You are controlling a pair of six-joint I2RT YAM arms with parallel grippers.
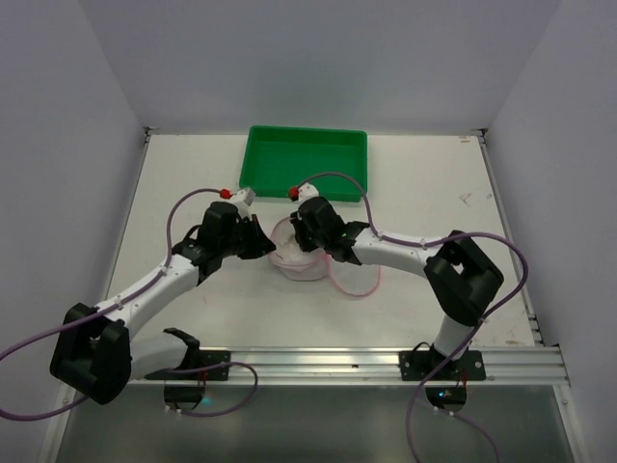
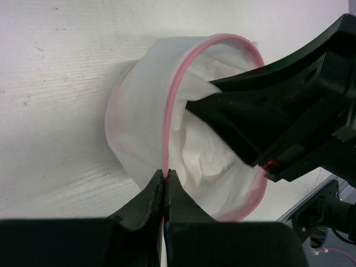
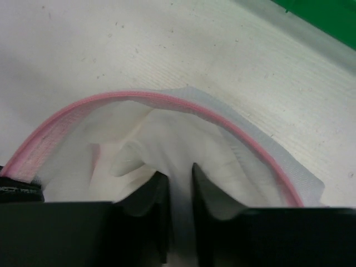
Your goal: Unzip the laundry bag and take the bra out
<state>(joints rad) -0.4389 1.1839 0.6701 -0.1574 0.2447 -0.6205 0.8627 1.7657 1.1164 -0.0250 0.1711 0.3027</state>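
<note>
The laundry bag (image 1: 295, 262) sits unzipped at the table's middle, its flat second half (image 1: 359, 282) lying open to the right. In the left wrist view my left gripper (image 2: 166, 172) is shut on the bag's pink zipper rim (image 2: 167, 128), holding the mouth of the bag (image 2: 130, 117) open. My right gripper (image 3: 180, 173) reaches inside the bag (image 3: 289, 167) and its fingers (image 3: 153, 192) pinch a fold of the white bra (image 3: 167, 139). The bra (image 2: 206, 158) fills the pouch and also shows in the left wrist view. In the top view the left gripper (image 1: 264, 242) and the right gripper (image 1: 307, 241) meet at the bag.
A green rectangular tray (image 1: 307, 159) stands at the back centre, just behind the grippers; its corner shows in the right wrist view (image 3: 328, 16). The metal rail (image 1: 386, 362) with both arm bases runs along the near edge.
</note>
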